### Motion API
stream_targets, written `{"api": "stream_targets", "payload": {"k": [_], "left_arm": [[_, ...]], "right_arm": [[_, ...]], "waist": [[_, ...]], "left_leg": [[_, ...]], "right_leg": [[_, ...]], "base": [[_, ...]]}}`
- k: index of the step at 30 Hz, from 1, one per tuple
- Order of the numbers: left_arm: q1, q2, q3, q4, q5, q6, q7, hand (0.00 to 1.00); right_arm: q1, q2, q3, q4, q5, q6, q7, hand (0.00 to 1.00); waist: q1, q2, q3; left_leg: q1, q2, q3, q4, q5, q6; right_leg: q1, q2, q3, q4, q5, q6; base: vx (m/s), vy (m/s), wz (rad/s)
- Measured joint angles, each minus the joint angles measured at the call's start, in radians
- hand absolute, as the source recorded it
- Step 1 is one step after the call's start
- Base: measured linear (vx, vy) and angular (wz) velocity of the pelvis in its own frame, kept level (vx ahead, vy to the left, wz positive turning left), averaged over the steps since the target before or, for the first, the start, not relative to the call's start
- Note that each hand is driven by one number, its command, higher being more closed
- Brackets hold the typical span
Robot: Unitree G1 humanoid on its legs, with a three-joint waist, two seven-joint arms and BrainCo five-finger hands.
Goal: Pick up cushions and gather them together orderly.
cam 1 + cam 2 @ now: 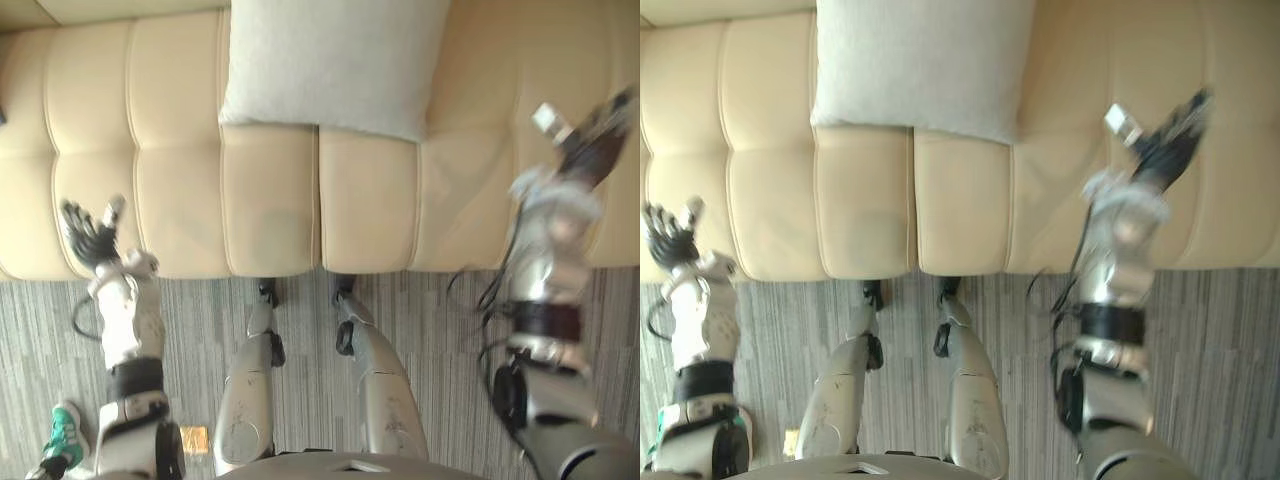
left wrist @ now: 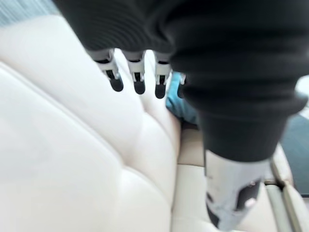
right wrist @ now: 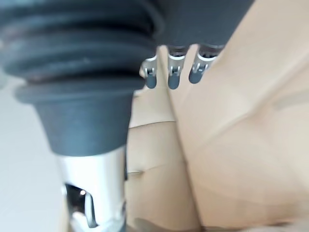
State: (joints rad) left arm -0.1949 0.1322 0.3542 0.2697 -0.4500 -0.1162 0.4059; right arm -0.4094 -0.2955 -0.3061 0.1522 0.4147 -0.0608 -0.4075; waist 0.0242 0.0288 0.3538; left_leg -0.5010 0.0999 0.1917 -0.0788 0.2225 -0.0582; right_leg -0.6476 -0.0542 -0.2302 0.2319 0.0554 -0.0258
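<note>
A pale grey cushion (image 1: 330,65) leans against the backrest in the middle of the cream sofa (image 1: 170,150). My left hand (image 1: 90,235) hovers over the seat's front edge at the left, open with fingers spread and nothing in it. In the left wrist view its fingers (image 2: 137,79) point along the seat toward a teal cushion (image 2: 179,104) at the sofa's end. My right hand (image 1: 588,140) is raised over the seat at the right, well clear of the grey cushion, open and empty. Its fingers (image 3: 171,72) hang straight above bare upholstery.
Striped grey carpet (image 1: 440,330) runs in front of the sofa. A person's green shoe (image 1: 65,435) stands on the floor at the lower left, with a small yellow object (image 1: 193,438) beside it. Bare seat lies on both sides of the grey cushion.
</note>
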Motion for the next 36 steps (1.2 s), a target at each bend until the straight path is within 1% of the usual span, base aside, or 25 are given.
{"api": "stream_targets", "payload": {"k": [3, 4, 5, 6, 8, 10, 12, 13, 14, 15, 16, 18, 19, 22, 25, 27, 28, 29, 30, 31, 32, 33, 34, 35, 36], "left_arm": [[0.091, -0.071, -0.002, 0.082, 0.000, 0.006, -0.042, 0.00], [0.122, -0.094, -0.002, 0.131, -0.001, 0.012, -0.054, 0.00], [0.167, -0.115, 0.000, 0.209, 0.001, 0.027, -0.074, 0.00], [0.185, -0.121, 0.000, 0.239, 0.001, 0.033, -0.081, 0.00], [0.240, -0.149, 0.001, 0.340, 0.004, 0.058, -0.110, 0.00], [0.276, -0.188, 0.032, 0.446, 0.024, 0.079, -0.135, 0.00], [0.300, -0.209, 0.049, 0.523, 0.058, 0.095, -0.161, 0.00], [0.303, -0.212, 0.068, 0.551, 0.089, 0.099, -0.178, 0.00], [0.299, -0.209, 0.079, 0.566, 0.114, 0.100, -0.188, 0.00], [0.294, -0.211, 0.093, 0.589, 0.149, 0.104, -0.197, 0.00], [0.292, -0.212, 0.107, 0.615, 0.182, 0.108, -0.201, 0.00], [0.288, -0.214, 0.116, 0.650, 0.203, 0.118, -0.203, 0.00], [0.286, -0.214, 0.115, 0.656, 0.224, 0.122, -0.208, 0.00], [0.287, -0.211, 0.111, 0.667, 0.271, 0.130, -0.220, 0.00], [0.287, -0.204, 0.095, 0.676, 0.309, 0.133, -0.218, 0.00], [0.286, -0.197, 0.091, 0.680, 0.312, 0.133, -0.217, 0.00], [0.282, -0.185, 0.081, 0.678, 0.313, 0.133, -0.216, 0.00], [0.276, -0.179, 0.079, 0.673, 0.313, 0.133, -0.215, 0.00], [0.274, -0.178, 0.080, 0.657, 0.312, 0.134, -0.214, 0.00], [0.274, -0.178, 0.079, 0.653, 0.312, 0.134, -0.213, 0.00], [0.264, -0.162, 0.077, 0.641, 0.312, 0.132, -0.207, 0.00], [0.269, -0.143, 0.077, 0.642, 0.306, 0.132, -0.201, 0.00], [0.280, -0.124, 0.078, 0.641, 0.300, 0.132, -0.193, 0.00], [0.296, -0.102, 0.079, 0.641, 0.296, 0.132, -0.190, 0.00], [0.298, -0.094, 0.080, 0.643, 0.295, 0.133, -0.189, 0.00]], "right_arm": [[0.177, 0.129, 0.041, 0.007, -0.051, 0.000, 0.056, 0.00], [0.232, 0.169, 0.053, 0.033, -0.070, 0.001, 0.075, 0.00], [0.307, 0.217, 0.061, 0.082, -0.071, 0.002, 0.102, 0.00], [0.332, 0.233, 0.062, 0.101, -0.071, 0.001, 0.110, 0.00], [0.417, 0.271, 0.057, 0.171, -0.118, 0.002, 0.137, 0.00], [0.491, 0.299, 0.040, 0.275, -0.169, 0.005, 0.151, 0.00], [0.525, 0.324, 0.002, 0.376, -0.188, 0.016, 0.171, 0.00], [0.532, 0.333, -0.017, 0.436, -0.205, 0.027, 0.182, 0.00], [0.545, 0.336, -0.024, 0.472, -0.224, 0.029, 0.186, 0.00], [0.546, 0.339, -0.039, 0.517, -0.235, 0.041, 0.187, 0.00], [0.547, 0.343, -0.063, 0.563, -0.246, 0.047, 0.190, 0.00], [0.545, 0.345, -0.091, 0.617, -0.247, 0.050, 0.199, 0.00], [0.544, 0.345, -0.102, 0.639, -0.247, 0.062, 0.213, 0.00], [0.543, 0.344, -0.114, 0.677, -0.266, 0.078, 0.228, 0.00], [0.521, 0.343, -0.138, 0.694, -0.271, 0.085, 0.233, 0.00], [0.498, 0.343, -0.132, 0.694, -0.299, 0.086, 0.233, 0.00], [0.496, 0.345, -0.126, 0.695, -0.305, 0.086, 0.232, 0.00], [0.495, 0.344, -0.123, 0.701, -0.305, 0.086, 0.232, 0.00], [0.479, 0.338, -0.119, 0.711, -0.305, 0.086, 0.232, 0.00], [0.477, 0.336, -0.119, 0.712, -0.304, 0.086, 0.231, 0.00], [0.469, 0.333, -0.119, 0.740, -0.305, 0.086, 0.231, 0.00], [0.465, 0.331, -0.119, 0.760, -0.305, 0.085, 0.231, 0.00], [0.472, 0.333, -0.118, 0.777, -0.306, 0.087, 0.231, 0.00], [0.465, 0.334, -0.100, 0.782, -0.316, 0.087, 0.231, 0.00], [0.451, 0.334, -0.097, 0.789, -0.327, 0.087, 0.231, 0.00]], "waist": [[-0.002, -0.008, -0.008], [-0.003, -0.014, -0.014], [-0.001, -0.030, -0.046], [-0.002, -0.035, -0.063], [-0.007, -0.046, -0.113], [-0.008, -0.050, -0.167], [-0.008, -0.051, -0.218], [-0.009, -0.050, -0.244], [-0.010, -0.050, -0.257], [-0.010, -0.047, -0.276], [-0.010, -0.043, -0.295], [-0.012, -0.035, -0.317], [-0.012, -0.034, -0.320], [-0.009, -0.034, -0.321], [-0.003, -0.036, -0.319], [0.003, -0.040, -0.313], [-0.001, -0.055, -0.308], [-0.001, -0.061, -0.304], [0.003, -0.042, -0.302], [0.003, -0.041, -0.300], [0.003, -0.037, -0.294], [0.001, -0.047, -0.296], [0.004, -0.067, -0.306], [0.011, -0.093, -0.316], [0.013, -0.099, -0.315]], "left_leg": [[0.085, -0.002, 0.009, 0.000, -0.022, 0.000], [0.125, -0.003, 0.012, 0.000, -0.033, -0.001], [0.175, -0.003, 0.028, 0.000, -0.050, -0.001], [0.191, -0.003, 0.031, 0.000, -0.056, -0.002], [0.255, -0.004, 0.035, 0.000, -0.081, -0.004], [0.327, -0.003, 0.039, 0.001, -0.105, -0.003], [0.375, -0.004, 0.051, 0.000, -0.127, -0.005], [0.398, -0.004, 0.055, 0.000, -0.135, -0.003], [0.413, -0.004, 0.058, 0.000, -0.141, -0.004], [0.432, -0.004, 0.062, 0.000, -0.151, -0.006], [0.453, -0.004, 0.075, 0.000, -0.158, 0.000], [0.481, -0.004, 0.090, 0.000, -0.169, 0.001], [0.501, -0.005, 0.102, 0.000, -0.176, 0.001], [0.553, -0.005, 0.139, 0.000, -0.192, 0.001], [0.580, -0.011, 0.191, 0.000, -0.202, 0.001], [0.585, -0.014, 0.225, 0.001, -0.210, 0.005], [0.565, -0.018, 0.242, 0.032, -0.217, 0.019], [0.544, -0.020, 0.250, 0.067, -0.226, 0.032], [0.501, 0.015, 0.253, 0.095, -0.236, 0.056], [0.498, 0.016, 0.253, 0.098, -0.236, 0.057], [0.471, 0.039, 0.223, 0.137, -0.231, 0.056], [0.463, 0.040, 0.200, 0.158, -0.228, 0.058], [0.452, 0.038, 0.189, 0.184, -0.227, 0.057], [0.429, 0.035, 0.178, 0.223, -0.226, 0.055], [0.411, 0.040, 0.171, 0.249, -0.221, 0.048]], "right_leg": [[0.060, -0.007, 0.003, 0.041, -0.047, 0.005], [0.095, -0.009, 0.005, 0.051, -0.064, 0.007], [0.132, -0.008, 0.017, 0.062, -0.083, 0.013], [0.145, -0.008, 0.021, 0.063, -0.092, 0.016], [0.207, -0.008, 0.024, 0.057, -0.112, 0.024], [0.289, -0.007, 0.025, 0.034, -0.121, 0.035], [0.344, -0.003, 0.032, 0.007, -0.122, 0.041], [0.376, 0.000, 0.034, -0.015, -0.118, 0.045], [0.394, 0.001, 0.038, -0.026, -0.116, 0.047], [0.420, 0.004, 0.042, -0.047, -0.108, 0.050], [0.445, 0.008, 0.052, -0.072, -0.098, 0.053], [0.481, 0.012, 0.066, -0.108, -0.079, 0.054], [0.506, 0.015, 0.077, -0.127, -0.069, 0.055], [0.556, 0.025, 0.115, -0.164, -0.044, 0.059], [0.563, 0.032, 0.176, -0.184, -0.015, 0.064], [0.552, 0.036, 0.210, -0.187, -0.001, 0.070], [0.539, 0.031, 0.217, -0.188, 0.012, 0.078], [0.536, 0.024, 0.222, -0.199, 0.029, 0.096], [0.534, 0.026, 0.207, -0.212, 0.039, 0.122], [0.529, 0.025, 0.201, -0.200, 0.032, 0.119], [0.461, -0.031, 0.085, 0.215, -0.158, 0.066], [0.487, -0.080, 0.057, 0.331, -0.192, 0.105], [0.530, -0.121, 0.047, 0.383, -0.204, 0.114], [0.585, -0.155, 0.055, 0.349, -0.201, 0.130], [0.613, -0.140, 0.064, 0.288, -0.218, 0.154]], "base": [[0.08, -0.052, -0.04], [0.11, -0.073, -0.14], [0.12, -0.061, -0.17], [0.11, -0.038, -0.18], [0.13, -0.010, -0.06], [0.15, 0.011, -0.04], [0.13, 0.026, -0.12], [0.11, 0.028, -0.14], [0.10, 0.026, -0.11], [0.08, 0.027, -0.18], [0.07, 0.033, -0.24], [0.07, 0.044, -0.27], [0.07, 0.048, -0.29], [0.04, 0.042, -0.38], [0.01, 0.038, -0.56], [-0.05, 0.043, -0.59], [-0.07, 0.045, -0.34], [-0.10, 0.052, -0.18], [-0.07, 0.046, -0.07], [-0.04, 0.052, 0.21], [0.04, -0.015, 0.45], [0.02, -0.069, 0.60], [-0.04, -0.176, 0.43], [-0.12, -0.232, 0.23], [-0.15, -0.238, 0.00]]}}
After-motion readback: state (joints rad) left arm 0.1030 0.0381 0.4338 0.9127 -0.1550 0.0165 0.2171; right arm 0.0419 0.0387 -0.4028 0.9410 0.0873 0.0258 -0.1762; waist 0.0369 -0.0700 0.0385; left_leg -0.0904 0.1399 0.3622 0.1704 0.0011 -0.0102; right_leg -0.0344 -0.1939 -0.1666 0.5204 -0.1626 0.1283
